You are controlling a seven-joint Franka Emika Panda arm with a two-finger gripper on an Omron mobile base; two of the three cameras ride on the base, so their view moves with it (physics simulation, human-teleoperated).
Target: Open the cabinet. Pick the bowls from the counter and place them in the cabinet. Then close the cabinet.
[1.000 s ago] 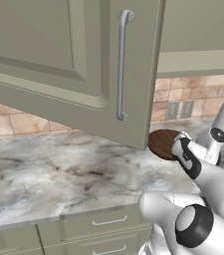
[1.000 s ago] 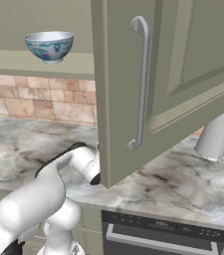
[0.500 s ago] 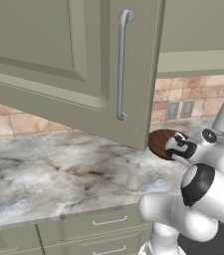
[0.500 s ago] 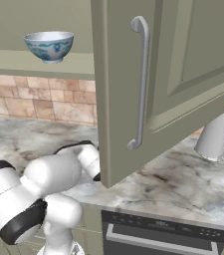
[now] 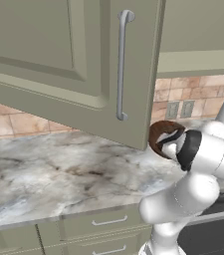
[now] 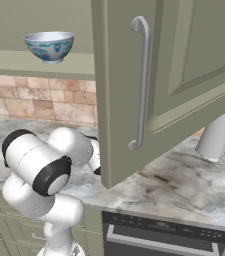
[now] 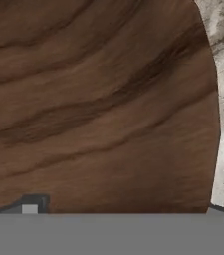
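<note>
While the cabinet (image 5: 78, 60) door stands swung wide open, its olive-green recessed panel and long silver bar handle (image 6: 141, 82) fill the upper part of both base views. On the shelf inside, at about ten o'clock in the right base view, sits the white bowl (image 6: 49, 46), glossy, deep, with a pale blue pattern round its outside. The brown wooden bowl (image 5: 162, 136) is tipped up on the counter (image 5: 58, 174) at about three o'clock in the left base view, just past the door's lower corner, dark and shallow; the arm's end is pressed close against it. In the hand view its wavy dark grain (image 7: 98, 104) spreads across nearly everything, with a strip of marble at two o'clock. The gripper (image 7: 118, 211) has its jaws spread wide, one fingertip at each lower corner of that view; whether they touch the bowl cannot be told. The counter is grey-beige marble with darker veins, backed by tan tiles (image 6: 34, 100). A pale grey container (image 6: 216, 137) stands at three o'clock in the right base view. Drawers (image 5: 103, 224) run below the counter.
</note>
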